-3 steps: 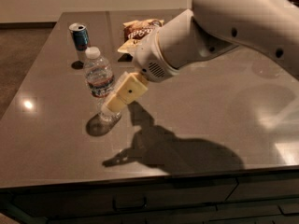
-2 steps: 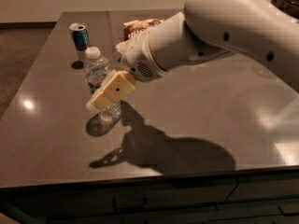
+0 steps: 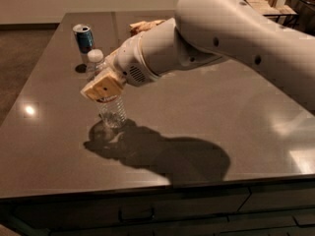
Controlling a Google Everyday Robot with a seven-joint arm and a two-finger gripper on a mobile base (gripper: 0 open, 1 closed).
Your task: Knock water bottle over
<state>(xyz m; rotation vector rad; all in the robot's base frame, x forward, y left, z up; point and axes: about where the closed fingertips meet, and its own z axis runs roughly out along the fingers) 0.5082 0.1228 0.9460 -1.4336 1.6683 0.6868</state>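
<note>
Standing near the dark glossy tabletop's (image 3: 206, 107) left edge, the clear ribbed plastic water bottle (image 3: 112, 113) has the tan-padded tool (image 3: 101, 86) across its middle. The white arm slants down leftward, and I cannot tell whether the tool is apart or together. A blue-and-silver soda can (image 3: 83, 37) stands behind.

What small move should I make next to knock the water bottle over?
Probably a short push of the claw toward the picture's left. The claw sits across the water bottle at its label band, well above its base. The bottle is not yet down on the countertop, and its cap seems tilted left.
</note>
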